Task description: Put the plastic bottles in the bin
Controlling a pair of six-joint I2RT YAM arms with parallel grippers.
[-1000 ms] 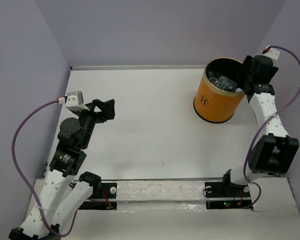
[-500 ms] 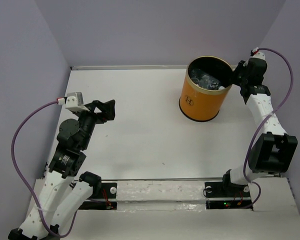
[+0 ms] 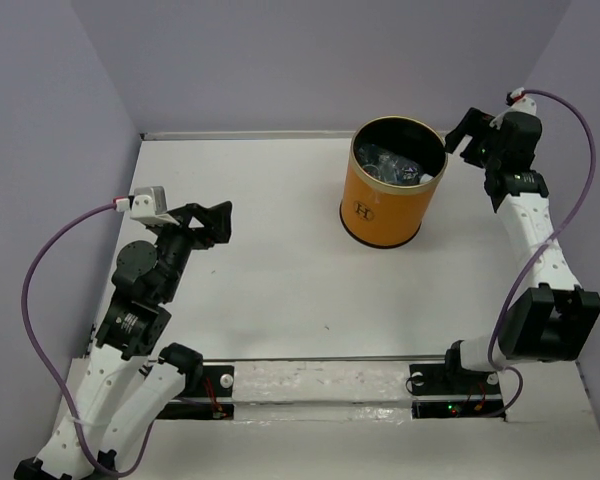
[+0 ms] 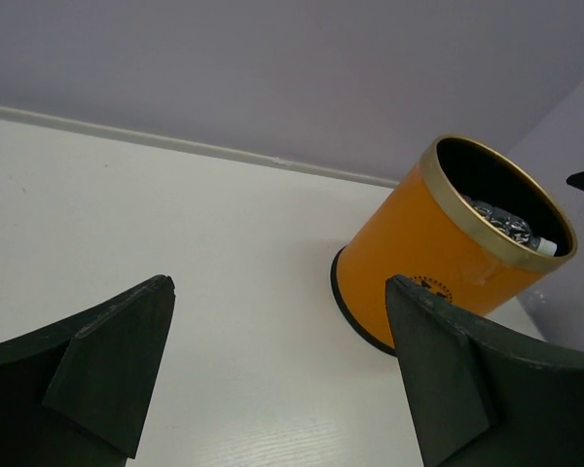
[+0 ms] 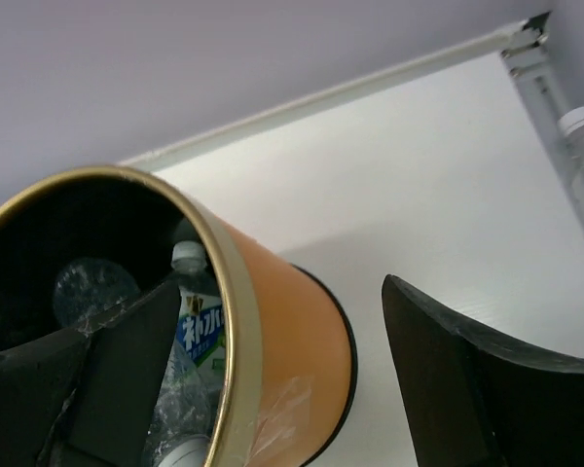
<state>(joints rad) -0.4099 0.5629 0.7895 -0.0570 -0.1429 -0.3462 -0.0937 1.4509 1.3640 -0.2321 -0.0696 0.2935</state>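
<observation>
Bottles (image 3: pixel 395 165) of clear, crinkly plastic lie jumbled inside the bin (image 3: pixel 388 215). Some have white caps, and one has a blue and white label. They are too mixed up to count for sure. There is one bin. It is round and orange, black inside, with a pale rim. It stands upright a little to the right of the middle of the white tabletop (image 3: pixel 280 260). One spare bottle (image 5: pixel 582 161) with a white cap shows outside the bin. There are two arms. The right end effector (image 3: pixel 465 135) is just beside the bin's rim, spread apart and holding nothing. The left end effector (image 3: pixel 220 222) is well apart, spread wide and holding nothing.
</observation>
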